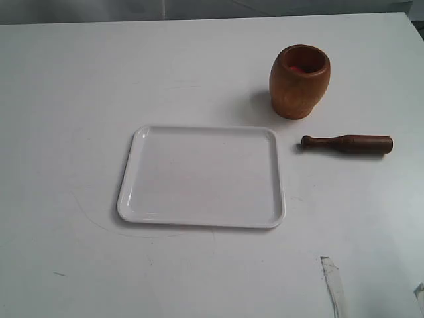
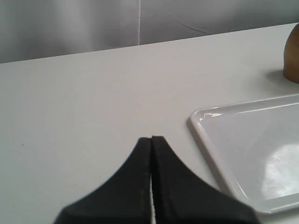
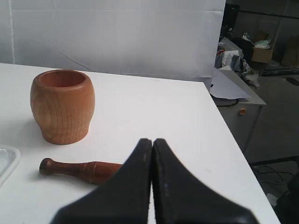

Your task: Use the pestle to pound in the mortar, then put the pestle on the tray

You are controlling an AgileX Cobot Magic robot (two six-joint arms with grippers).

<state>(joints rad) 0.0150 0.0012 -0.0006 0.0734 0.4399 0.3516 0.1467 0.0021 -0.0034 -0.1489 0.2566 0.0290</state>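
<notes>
The brown wooden mortar (image 1: 299, 81) stands upright on the white table, its reddish inside showing. Just in front of it the dark pestle (image 1: 347, 143) lies flat, knobbed handle toward the white tray (image 1: 132, 192). The tray holds nothing. Neither gripper shows in the exterior view. My left gripper (image 2: 152, 139) is shut with nothing in it, above bare table beside a corner of the tray (image 2: 198, 122); the mortar (image 2: 293, 55) sits at the frame edge. My right gripper (image 3: 152, 141) is shut and empty, held short of the pestle (image 3: 79, 170), with the mortar (image 3: 62, 106) beyond it.
A strip of clear tape (image 1: 333, 283) lies near the table's front right. The table's right edge (image 3: 224, 126) drops off to a cluttered floor area with boxes. A white backdrop stands behind the table.
</notes>
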